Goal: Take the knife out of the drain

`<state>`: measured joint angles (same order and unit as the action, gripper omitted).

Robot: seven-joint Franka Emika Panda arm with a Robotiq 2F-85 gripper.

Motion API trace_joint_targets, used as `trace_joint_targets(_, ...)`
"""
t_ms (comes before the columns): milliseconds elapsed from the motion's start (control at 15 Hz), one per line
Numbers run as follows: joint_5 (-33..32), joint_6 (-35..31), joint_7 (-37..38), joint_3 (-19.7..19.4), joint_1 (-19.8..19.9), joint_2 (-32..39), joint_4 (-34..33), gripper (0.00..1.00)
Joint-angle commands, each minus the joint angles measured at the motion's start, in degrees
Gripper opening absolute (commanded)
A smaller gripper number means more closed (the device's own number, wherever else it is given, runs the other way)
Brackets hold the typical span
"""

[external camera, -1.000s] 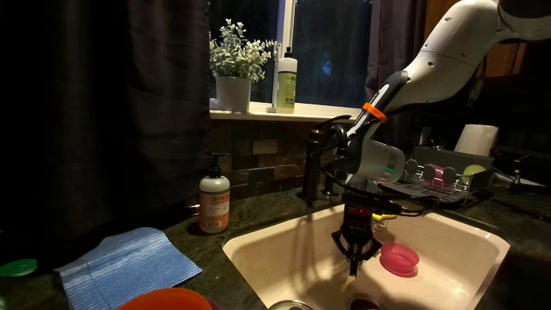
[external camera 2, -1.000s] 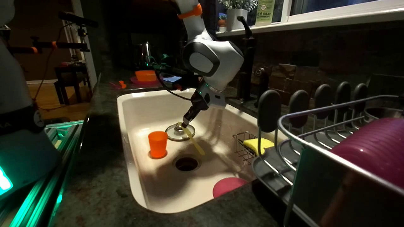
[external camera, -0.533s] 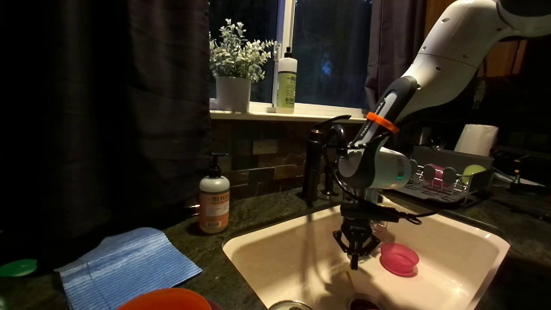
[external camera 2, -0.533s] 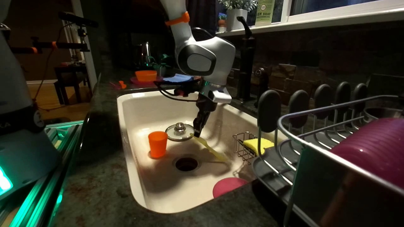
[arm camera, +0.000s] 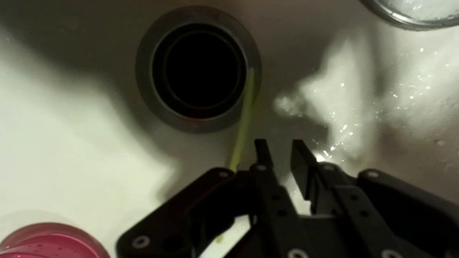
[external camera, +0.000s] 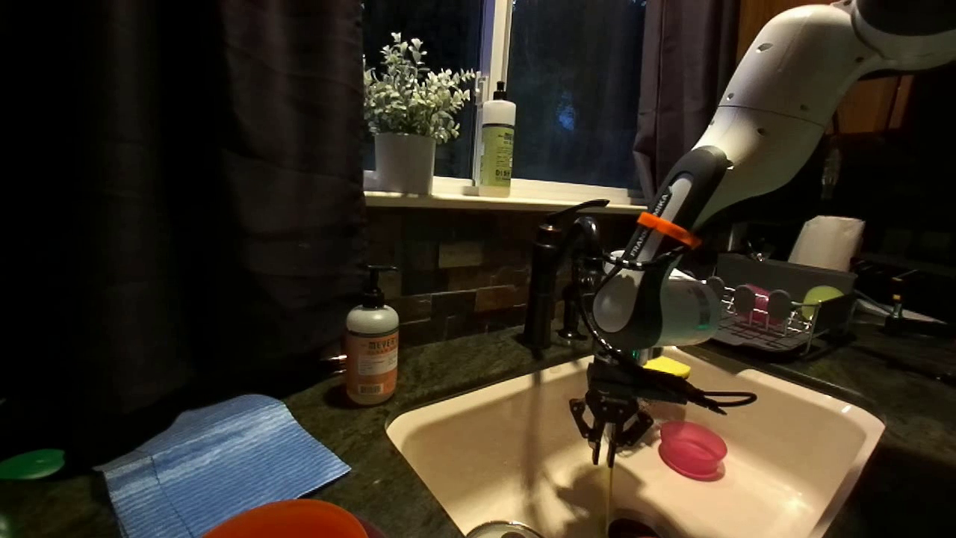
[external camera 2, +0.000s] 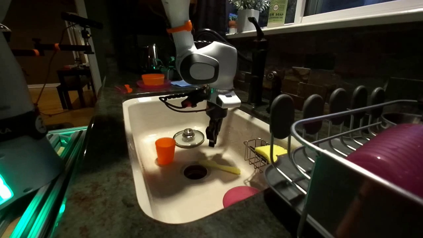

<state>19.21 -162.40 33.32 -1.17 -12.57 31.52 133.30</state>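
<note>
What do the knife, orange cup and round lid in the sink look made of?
Knife: probably plastic, matte; yellow along its length, no glint.
Orange cup: likely plastic, smooth; even color, soft shading.
Round lid: apparently glass, glossy, see-through; its knob looks like polished metal, with highlights.

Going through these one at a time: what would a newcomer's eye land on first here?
Probably the white arm, angled down over the sink with its gripper open inside it. Next, the bright orange cup, standing in the sink near the lid. Then the yellow knife, apart from the gripper, one end showing over the rim of the drain in the wrist view.
</note>
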Motion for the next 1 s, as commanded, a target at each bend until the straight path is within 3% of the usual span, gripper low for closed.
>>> trace_joint_targets(0,1.89,-6.25,0.53,2.14,0.47,1.79,0.68,0.55)
trace_joint_targets(400,3.44,-9.84,-0.22,3.60,1.70,1.30,1.41,1.00)
trace_joint_targets(667,4.50,-4.74,-4.42,7.92,6.67,-2.26,3.11,1.00)
trace_joint_targets(933,1.81,5.51,-11.75,8.01,9.02,-8.20,6.56,0.99)
